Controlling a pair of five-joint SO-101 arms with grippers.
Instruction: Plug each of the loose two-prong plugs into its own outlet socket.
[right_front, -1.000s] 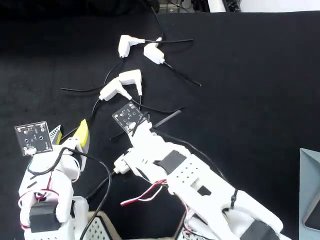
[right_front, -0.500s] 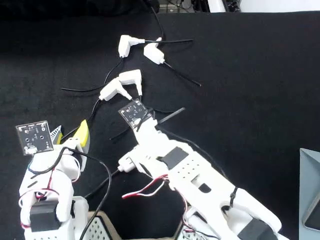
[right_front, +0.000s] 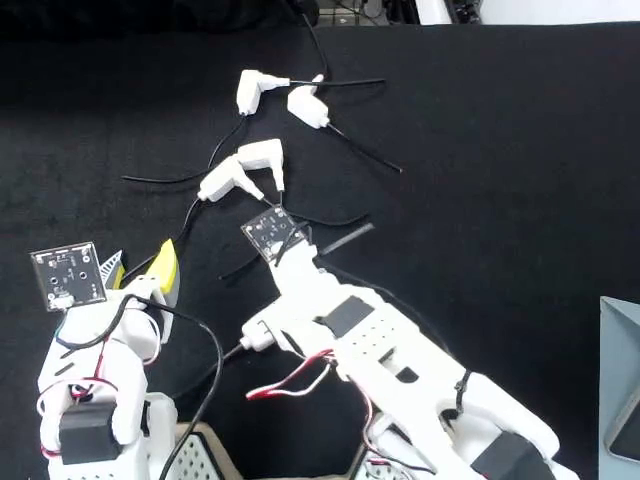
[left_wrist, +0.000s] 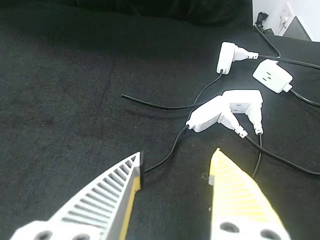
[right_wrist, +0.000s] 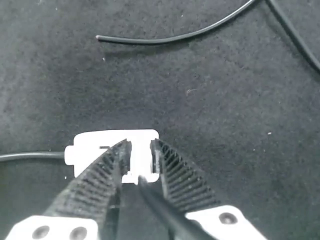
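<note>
Four white plug and socket pieces lie on the black mat: a socket with a plug (right_front: 250, 90) in it, an empty socket (right_front: 308, 108), and a touching pair (right_front: 240, 170) with plugs in. They also show ahead of my left gripper (left_wrist: 176, 155), which is open, holds nothing and sits well above the mat at the near left (right_front: 140, 262). My right arm (right_front: 340, 320) stretches to just short of the pair, its tip under a marker board (right_front: 272, 232). My right gripper (right_wrist: 140, 147) is shut on a small white plug (right_wrist: 140, 162). A black cable (right_wrist: 160, 205) runs back from that plug. It sits against a white block (right_wrist: 95, 147) on the mat. Whether the two are joined I cannot tell.
Loose black cables (right_front: 160, 180) trail across the mat around the pieces, one (right_wrist: 175, 37) ahead of the right gripper. A second marker board (right_front: 68, 275) rides on the left arm. A grey box edge (right_front: 622, 380) stands at the right border. Open mat spreads to the right.
My right arm has shifted slightly to the right and down, its marker board and trailing cable moving with it. The left arm has kept still.
</note>
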